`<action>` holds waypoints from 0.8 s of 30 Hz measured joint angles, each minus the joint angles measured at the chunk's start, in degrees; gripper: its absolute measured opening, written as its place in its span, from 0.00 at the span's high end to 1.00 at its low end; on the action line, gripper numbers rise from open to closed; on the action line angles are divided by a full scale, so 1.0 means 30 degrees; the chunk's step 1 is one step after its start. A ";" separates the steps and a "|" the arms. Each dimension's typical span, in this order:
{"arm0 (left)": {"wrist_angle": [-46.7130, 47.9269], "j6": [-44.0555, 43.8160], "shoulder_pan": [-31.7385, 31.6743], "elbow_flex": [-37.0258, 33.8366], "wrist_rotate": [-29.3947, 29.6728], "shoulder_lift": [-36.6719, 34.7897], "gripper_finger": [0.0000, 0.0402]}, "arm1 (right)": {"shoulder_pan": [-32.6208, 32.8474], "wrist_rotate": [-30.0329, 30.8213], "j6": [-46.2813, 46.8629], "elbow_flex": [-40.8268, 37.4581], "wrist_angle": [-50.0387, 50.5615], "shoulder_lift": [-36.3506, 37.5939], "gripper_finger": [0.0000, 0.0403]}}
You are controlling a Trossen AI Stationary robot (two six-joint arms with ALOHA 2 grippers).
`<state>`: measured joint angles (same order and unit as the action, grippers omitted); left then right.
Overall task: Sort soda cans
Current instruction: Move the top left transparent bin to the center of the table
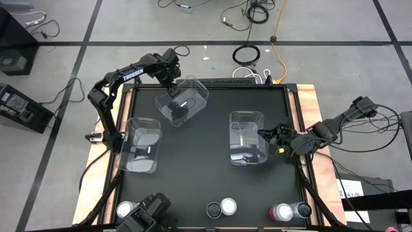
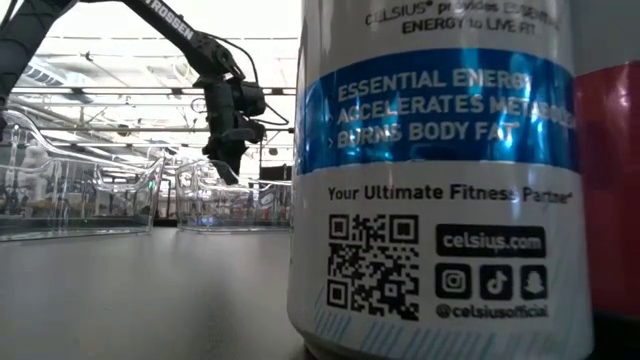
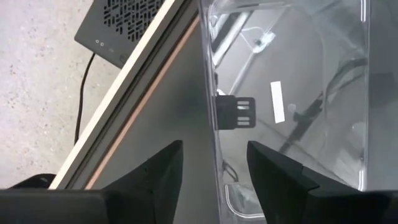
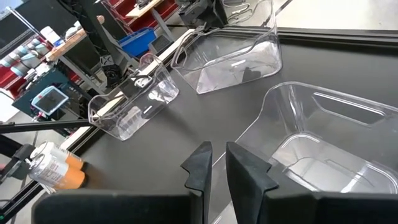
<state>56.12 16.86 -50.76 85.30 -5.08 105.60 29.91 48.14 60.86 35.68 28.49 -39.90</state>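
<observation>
Looks straight down from overhead on the whole black table (image 1: 206, 129), three clear bins on it. Sits low at table height, nearly touching a white and blue can (image 2: 430, 170) that fills the frame, facing level across the table toward the bins and room beyond. Rides each wrist: left close against one bin's wall (image 3: 214, 93) by the table edge, right farther back over the table, sharing all three bins with the overhead view.

Your widest free lane is the bare table (image 1: 206, 187) centre between the bins. Three clear bins (image 1: 182, 101) (image 1: 141, 145) (image 1: 248, 137) block the middle band. Soda cans (image 1: 228, 207) line the near edge.
</observation>
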 joint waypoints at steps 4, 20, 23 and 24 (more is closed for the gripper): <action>0.0124 -0.0007 0.0000 0.0000 0.0000 0.0000 0.54 | 0.0000 0.0201 0.0005 -0.0002 0.0000 0.0000 0.91; 0.0974 -0.0507 0.0000 -0.0007 -0.0015 0.0000 0.54 | 0.0000 0.0508 0.0007 -0.0005 -0.0182 -0.0036 0.91; 0.1076 -0.0609 0.0000 -0.0003 -0.0012 -0.0003 0.54 | 0.0007 0.0501 0.0000 -0.0005 -0.0214 -0.0097 0.91; 0.1273 -0.0914 0.0000 0.0060 0.0040 -0.0007 0.54 | 0.0007 0.0485 0.0000 -0.0001 -0.0219 -0.0109 0.91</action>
<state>59.93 14.12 -50.76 85.48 -4.96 105.58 29.93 49.60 60.86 35.68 27.83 -40.23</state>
